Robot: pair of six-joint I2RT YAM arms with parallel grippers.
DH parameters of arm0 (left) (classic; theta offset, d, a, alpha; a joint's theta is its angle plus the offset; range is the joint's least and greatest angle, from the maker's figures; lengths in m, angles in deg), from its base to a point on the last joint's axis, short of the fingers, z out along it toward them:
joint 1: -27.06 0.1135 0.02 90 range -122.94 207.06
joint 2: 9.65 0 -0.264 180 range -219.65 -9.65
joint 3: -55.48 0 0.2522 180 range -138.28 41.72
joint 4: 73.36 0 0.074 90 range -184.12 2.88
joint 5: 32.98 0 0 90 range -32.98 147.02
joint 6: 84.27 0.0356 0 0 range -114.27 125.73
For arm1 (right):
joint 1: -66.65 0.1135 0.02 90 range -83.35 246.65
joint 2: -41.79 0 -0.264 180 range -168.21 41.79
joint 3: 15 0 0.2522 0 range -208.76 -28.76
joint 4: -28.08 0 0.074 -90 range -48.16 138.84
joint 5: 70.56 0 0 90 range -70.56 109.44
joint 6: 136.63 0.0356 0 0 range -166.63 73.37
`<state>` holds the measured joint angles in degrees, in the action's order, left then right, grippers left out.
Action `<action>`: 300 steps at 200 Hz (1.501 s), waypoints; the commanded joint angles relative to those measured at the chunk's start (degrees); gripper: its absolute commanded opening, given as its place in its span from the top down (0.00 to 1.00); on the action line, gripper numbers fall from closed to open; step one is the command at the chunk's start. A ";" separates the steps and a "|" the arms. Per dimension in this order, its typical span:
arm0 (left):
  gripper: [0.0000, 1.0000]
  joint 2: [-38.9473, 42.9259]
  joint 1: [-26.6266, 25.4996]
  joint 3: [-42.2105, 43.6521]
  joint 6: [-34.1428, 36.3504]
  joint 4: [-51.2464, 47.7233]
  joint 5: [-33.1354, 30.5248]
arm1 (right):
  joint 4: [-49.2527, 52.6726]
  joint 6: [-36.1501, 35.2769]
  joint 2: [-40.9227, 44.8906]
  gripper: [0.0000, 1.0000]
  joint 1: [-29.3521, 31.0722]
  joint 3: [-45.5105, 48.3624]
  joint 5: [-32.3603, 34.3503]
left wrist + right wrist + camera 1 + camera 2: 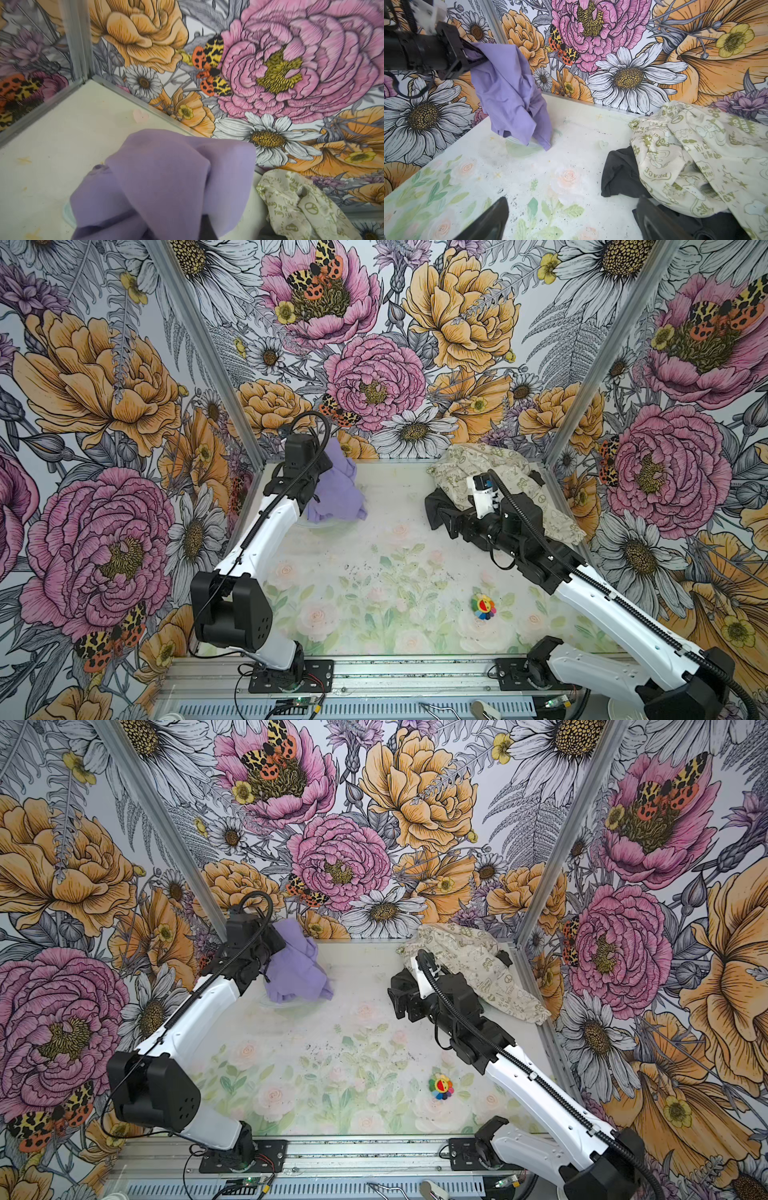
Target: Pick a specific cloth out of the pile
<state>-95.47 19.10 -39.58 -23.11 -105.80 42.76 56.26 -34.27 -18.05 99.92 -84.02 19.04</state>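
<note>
The lavender cloth (337,489) (296,973) hangs from my left gripper (320,472) (475,56), which is shut on its upper folds near the back left corner. Its lower end (529,128) still brushes the table. In the left wrist view the cloth (166,176) covers the jaws. The pile lies at the back right, apart from the lavender cloth: a cream cloth with olive prints (490,468) (695,155) over a black cloth (436,506) (620,172). My right gripper (572,199) (446,522) stands open and holds nothing, low over the table beside the black cloth.
A small rainbow flower toy (483,606) (441,1086) lies on the floral table mat (374,580) at the front right. Flower-printed walls with metal frame posts (199,344) close in the back and both sides. A metal rail (415,672) runs along the front.
</note>
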 commanded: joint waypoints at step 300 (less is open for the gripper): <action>0.01 32.14 3.73 64.70 20.69 45.70 -12.29 | -20.60 5.16 6.11 0.00 -19.84 28.66 30.39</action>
<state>-58.19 20.89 24.39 -7.22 -73.06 30.65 42.33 -29.72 -10.77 83.99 -57.71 42.45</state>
